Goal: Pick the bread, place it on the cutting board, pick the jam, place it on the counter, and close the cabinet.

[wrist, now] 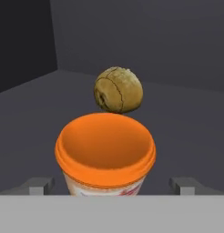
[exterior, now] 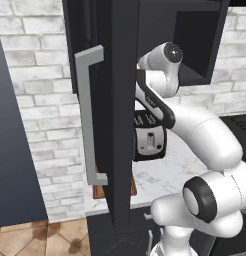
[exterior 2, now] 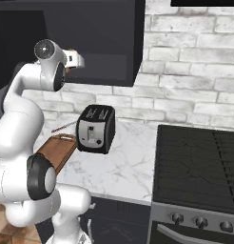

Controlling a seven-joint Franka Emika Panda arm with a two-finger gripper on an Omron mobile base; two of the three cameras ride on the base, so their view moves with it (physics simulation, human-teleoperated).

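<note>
In the hand view the jam [wrist: 104, 145], an orange-lidded jar with a pale body, stands close in front on the dark floor of the cabinet [wrist: 191, 123]. My gripper [wrist: 112, 185] is open, its fingertips [wrist: 38, 186] on either side of the jar and apart from it. The bread [wrist: 118, 89], a round tan bun, sits just behind the jam. The cabinet door [exterior: 120, 100] with its grey bar handle [exterior: 90, 115] stands wide open. My hand [exterior 2: 73, 59] reaches into the cabinet [exterior 2: 100, 38]. The cutting board [exterior 2: 57, 150] lies on the counter [exterior 2: 123, 164], left of the toaster.
A black and silver toaster [exterior 2: 95, 128] stands on the counter below the cabinet. A black stovetop [exterior 2: 199, 162] lies to the right. The open door [exterior: 120, 150] hides most of the cutting board [exterior: 99, 192] from the left.
</note>
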